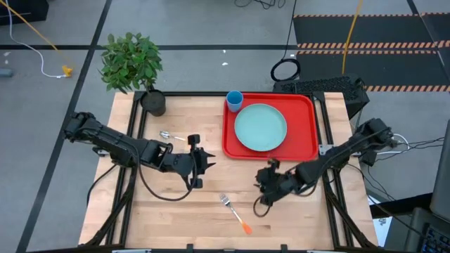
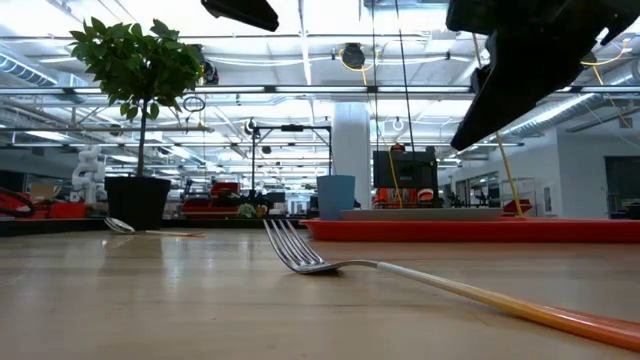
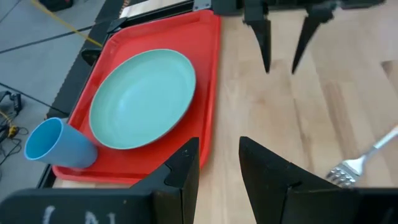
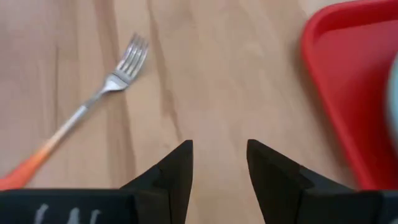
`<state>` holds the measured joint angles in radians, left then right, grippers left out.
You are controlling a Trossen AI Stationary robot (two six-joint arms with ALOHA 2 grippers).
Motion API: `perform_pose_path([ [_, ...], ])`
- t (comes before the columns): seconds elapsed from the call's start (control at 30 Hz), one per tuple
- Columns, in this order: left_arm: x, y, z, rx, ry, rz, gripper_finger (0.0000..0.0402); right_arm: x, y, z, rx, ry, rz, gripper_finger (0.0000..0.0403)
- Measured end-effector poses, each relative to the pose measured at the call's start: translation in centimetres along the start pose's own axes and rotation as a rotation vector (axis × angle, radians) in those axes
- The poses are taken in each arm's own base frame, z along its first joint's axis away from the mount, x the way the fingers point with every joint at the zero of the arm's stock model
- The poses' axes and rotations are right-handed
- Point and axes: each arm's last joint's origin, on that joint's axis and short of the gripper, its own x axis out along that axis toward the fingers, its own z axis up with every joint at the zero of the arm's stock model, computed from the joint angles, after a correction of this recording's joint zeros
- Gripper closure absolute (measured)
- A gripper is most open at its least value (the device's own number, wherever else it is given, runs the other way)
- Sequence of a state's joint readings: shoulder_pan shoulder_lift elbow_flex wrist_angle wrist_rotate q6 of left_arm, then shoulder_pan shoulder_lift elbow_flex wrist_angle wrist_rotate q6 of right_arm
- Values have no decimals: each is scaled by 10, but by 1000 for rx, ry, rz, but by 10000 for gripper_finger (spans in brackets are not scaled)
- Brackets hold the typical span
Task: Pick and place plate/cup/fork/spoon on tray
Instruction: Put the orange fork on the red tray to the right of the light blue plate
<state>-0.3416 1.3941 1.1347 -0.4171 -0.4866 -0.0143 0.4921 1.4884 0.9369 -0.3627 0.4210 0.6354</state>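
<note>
- The fork point(image 1: 235, 213) is lying flat on the bare tabletop point(image 1: 176, 218), tines pointing toward the tray and orange handle end toward the front edge; nothing is touching it, and it looks like the piece to pick up next.
- The spoon point(image 1: 171, 136) is also waiting on the tabletop, near the plant pot point(image 1: 152, 102) and well apart from the fork.
- The plate point(image 1: 261, 127) is already sitting in the red tray point(image 1: 304, 147), and the cup point(image 1: 234, 100) is standing upright in the tray's far corner just beside the plate, so by my judgement half the job is done and the cutlery is remaining.
- The right hand point(image 1: 266, 184) is hovering above the tabletop between the tray and the fork, its fingers point(image 4: 176, 168) parted and gripping nothing; the wrist view is showing the fork ahead of it and off to one side.
- The next move is likely calling for that hand to shift over the fork's thin handle, line its fingers across it, and drop low enough to pinch a flat piece off the wood.
- The left hand point(image 1: 201, 163) is hanging near the middle of the tabletop, fingers spread and empty, nearer the spoon.
</note>
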Motion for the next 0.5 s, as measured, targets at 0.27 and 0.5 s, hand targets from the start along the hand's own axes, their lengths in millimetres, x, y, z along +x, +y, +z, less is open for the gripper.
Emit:
perform_pose_path([
  [0.27,-11,-21,-2,21,-4,-61,286,26,54,25,7,26,9,259],
  [0.5,-20,-35,-9,26,40,-101,286,49,98,46,4,24,29,259],
])
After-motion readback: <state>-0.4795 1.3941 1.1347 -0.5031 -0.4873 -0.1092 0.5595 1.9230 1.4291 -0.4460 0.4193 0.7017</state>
